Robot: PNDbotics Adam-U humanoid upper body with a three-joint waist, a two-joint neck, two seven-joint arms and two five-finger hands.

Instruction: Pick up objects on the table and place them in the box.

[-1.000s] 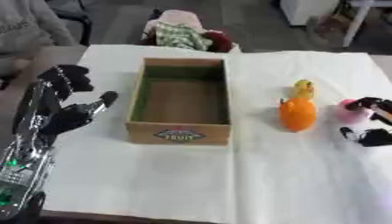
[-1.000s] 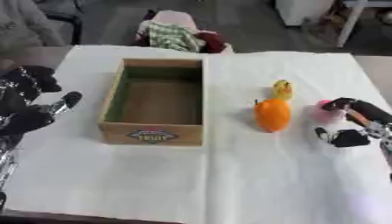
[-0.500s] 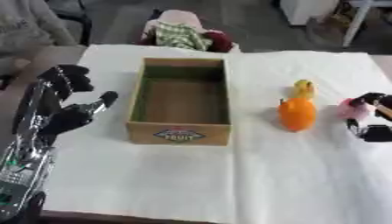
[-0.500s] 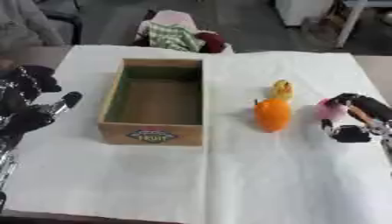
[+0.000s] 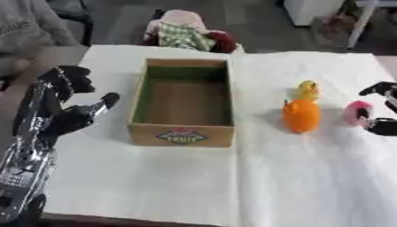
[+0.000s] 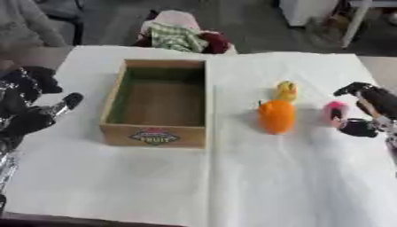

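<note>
In the left eye view, the robot's left hand (image 5: 66, 116) idles at the near left of the open wooden box (image 5: 184, 135), fingers spread and holding nothing, while the right hand (image 5: 380, 116) at the far right edge is open beside a small pink object (image 5: 357, 112); a good lift would likely need the curled fingers and thumb to close squarely on it before rising. In the right eye view, the pink piece lies on the white cloth (image 6: 294, 177) right of an orange fruit-shaped toy (image 6: 276, 116) and a small yellow one (image 6: 287, 90) just behind, well apart from the empty box.
</note>
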